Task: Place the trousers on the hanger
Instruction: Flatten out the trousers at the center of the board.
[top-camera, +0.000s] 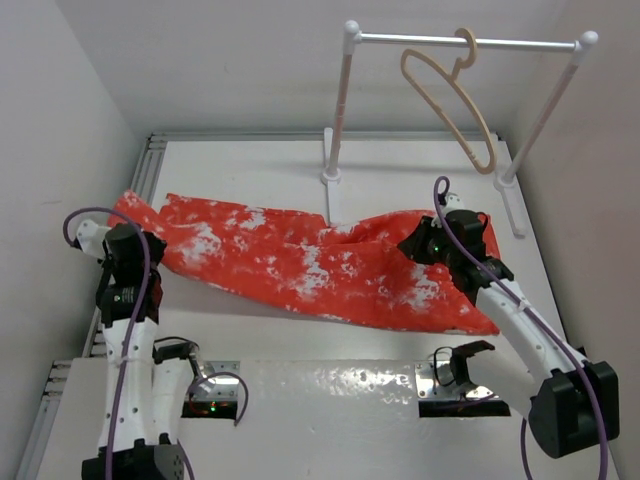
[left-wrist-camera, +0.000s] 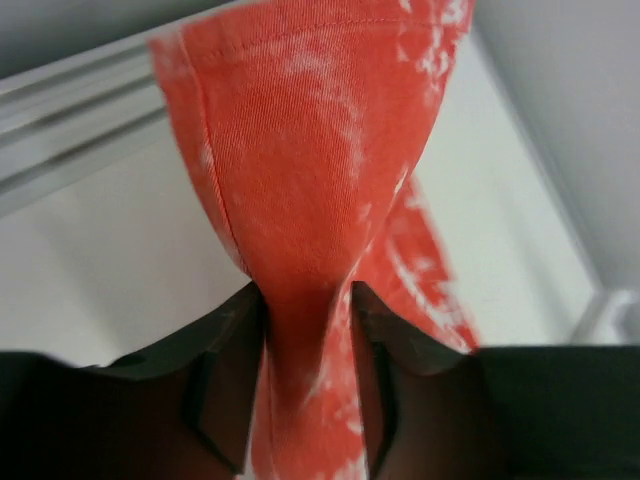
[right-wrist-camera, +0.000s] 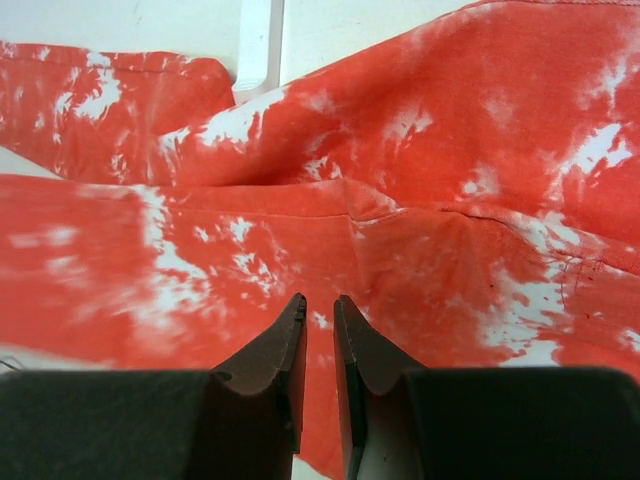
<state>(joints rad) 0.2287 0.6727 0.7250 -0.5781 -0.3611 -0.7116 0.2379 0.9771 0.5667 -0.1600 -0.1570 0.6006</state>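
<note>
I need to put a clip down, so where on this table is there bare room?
Two bare strips of table: one at the back, between the trousers and the rail feet, and one in front, between the trousers and the arm bases. The middle band is crowded: the trousers span it, with my two grippers over them.

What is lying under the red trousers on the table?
Only the white table shows around the trousers. The rail's foot reaches their far edge; anything beneath the fabric is covered.

One trousers (top-camera: 300, 265), one hanger (top-camera: 473, 112), one rail (top-camera: 520, 44), one left tool (left-wrist-camera: 308, 300), one right tool (right-wrist-camera: 318, 305).
</note>
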